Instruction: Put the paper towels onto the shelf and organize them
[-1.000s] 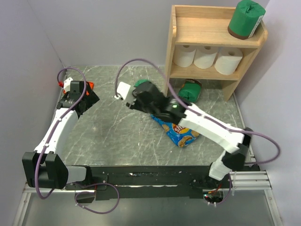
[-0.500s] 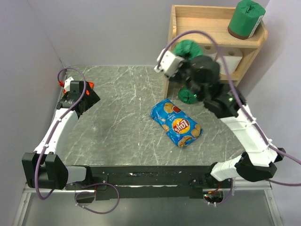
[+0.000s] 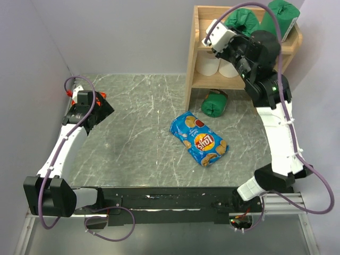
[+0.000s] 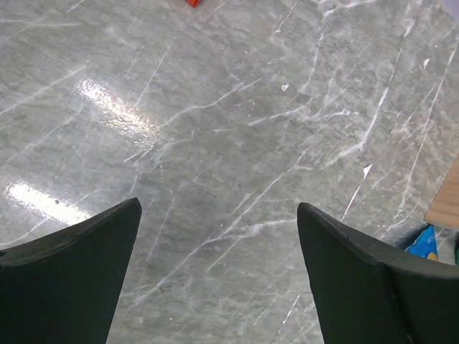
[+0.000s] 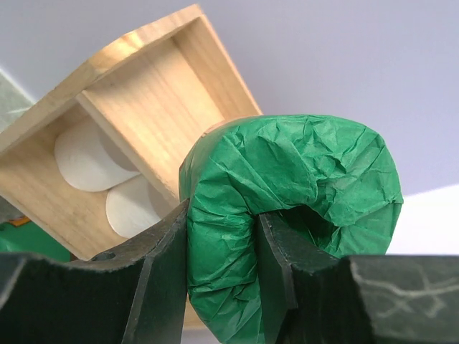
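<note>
Green roll going up, held by me
My right gripper (image 5: 221,251) pinches a green paper towel roll (image 5: 287,172) by the shelf (image 3: 192,64) top tier. My left gripper (image 4: 219,206) stands open over the table (image 4: 251,107). The blue chip bag (image 3: 198,138) has an upside-down logo, perhaps unreadable.

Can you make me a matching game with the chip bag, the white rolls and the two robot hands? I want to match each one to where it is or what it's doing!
Things:
1. chip bag
2. left gripper
3. white rolls
4. right gripper

Places or states:
A. shut on a green roll
B. open over the table
C. lying flat on the table
D. on the shelf, lower tier

Pairs: 1-C, 2-B, 3-D, 4-A.
</note>
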